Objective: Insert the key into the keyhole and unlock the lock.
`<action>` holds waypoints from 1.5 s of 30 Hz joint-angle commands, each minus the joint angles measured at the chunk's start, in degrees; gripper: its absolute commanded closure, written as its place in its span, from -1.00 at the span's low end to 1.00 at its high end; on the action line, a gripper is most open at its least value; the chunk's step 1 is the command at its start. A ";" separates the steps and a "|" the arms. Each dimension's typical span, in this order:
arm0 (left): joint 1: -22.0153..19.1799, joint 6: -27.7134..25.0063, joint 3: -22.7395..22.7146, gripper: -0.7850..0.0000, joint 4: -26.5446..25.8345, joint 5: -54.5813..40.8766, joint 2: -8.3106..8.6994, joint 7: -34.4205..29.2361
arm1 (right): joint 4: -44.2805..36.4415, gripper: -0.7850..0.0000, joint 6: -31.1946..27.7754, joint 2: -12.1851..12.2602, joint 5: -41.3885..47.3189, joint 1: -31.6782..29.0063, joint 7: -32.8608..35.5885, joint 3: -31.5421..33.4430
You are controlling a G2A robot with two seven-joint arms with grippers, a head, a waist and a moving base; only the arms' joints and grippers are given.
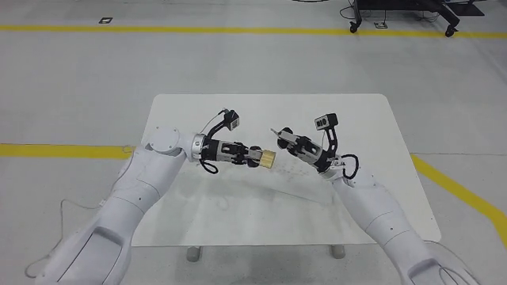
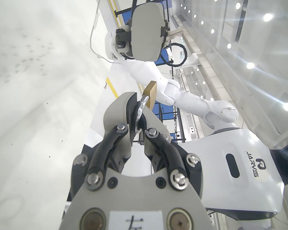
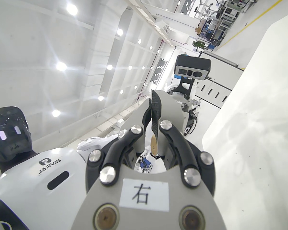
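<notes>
Padlock and key held up over the table, close but apart.
The left gripper (image 2: 138,104) is clamped tight on the steel shackle (image 2: 144,100) of the brass padlock (image 2: 150,94). The right gripper (image 3: 151,101), pinched closed on the key (image 2: 175,34), faces it well above the white table (image 1: 356,119). Key and padlock do not touch.
</notes>
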 commanded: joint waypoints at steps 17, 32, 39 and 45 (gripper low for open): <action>-2.32 -0.52 -1.37 1.00 8.88 -5.45 -1.26 5.57 | -5.72 1.00 6.64 0.44 1.72 -1.21 8.73 1.94; -4.96 22.44 2.35 1.00 4.19 6.95 -2.31 24.36 | -8.28 1.00 10.97 1.59 -7.92 -2.93 -1.82 4.80; -5.54 21.49 2.51 1.00 3.65 7.97 -2.67 26.65 | -13.97 1.00 15.59 2.41 -8.10 -5.90 -4.51 7.39; -5.54 21.49 2.51 1.00 3.65 7.97 -2.67 26.65 | -13.97 1.00 15.59 2.41 -8.10 -5.90 -4.51 7.39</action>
